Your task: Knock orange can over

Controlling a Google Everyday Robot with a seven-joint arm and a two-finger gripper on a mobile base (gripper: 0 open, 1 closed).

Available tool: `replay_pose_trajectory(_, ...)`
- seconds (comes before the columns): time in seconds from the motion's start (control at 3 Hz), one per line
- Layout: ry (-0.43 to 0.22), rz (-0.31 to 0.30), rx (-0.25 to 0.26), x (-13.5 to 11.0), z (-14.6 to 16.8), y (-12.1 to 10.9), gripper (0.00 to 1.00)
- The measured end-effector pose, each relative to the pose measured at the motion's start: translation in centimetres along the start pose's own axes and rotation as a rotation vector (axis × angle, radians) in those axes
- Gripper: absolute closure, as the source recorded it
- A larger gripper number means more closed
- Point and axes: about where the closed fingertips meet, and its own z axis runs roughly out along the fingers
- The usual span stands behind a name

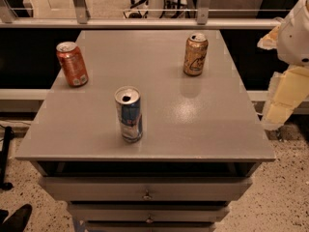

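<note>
One orange can [195, 54], upright, far right part of grey table [203, 124]. One red can [72, 64], upright, far left. One blue can [129, 114], upright, near front. One gripper [284, 96], beyond the table's right edge, apart from all cans; fully open.
</note>
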Motion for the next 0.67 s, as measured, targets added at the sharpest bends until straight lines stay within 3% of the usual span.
replay_pose_trajectory(0.33,0.000,0.000,0.000,0.0,0.0,0.0,0.00)
replay_pose_trajectory(0.67,-0.055,0.042,0.033,0.3,2.2,-2.8,0.00)
